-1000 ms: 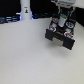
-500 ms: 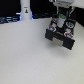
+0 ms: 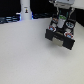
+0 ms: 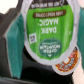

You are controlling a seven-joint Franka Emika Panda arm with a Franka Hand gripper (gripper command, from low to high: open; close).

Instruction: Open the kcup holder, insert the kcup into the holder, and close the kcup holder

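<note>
Hovering over the kcup holder, the gripper is clamped on the kcup, whose green lid fills the wrist view. The black holder sits on a plain white table towards the exterior view's right. Behind lies a dark background with a white bottle-like object.

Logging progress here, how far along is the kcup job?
Done: the hand grips the kcup, its green lid filling the wrist view. In hand: it hangs over the holder. Left: insert the kcup, close the holder. Whether the tray is open is too blurry to tell.
</note>
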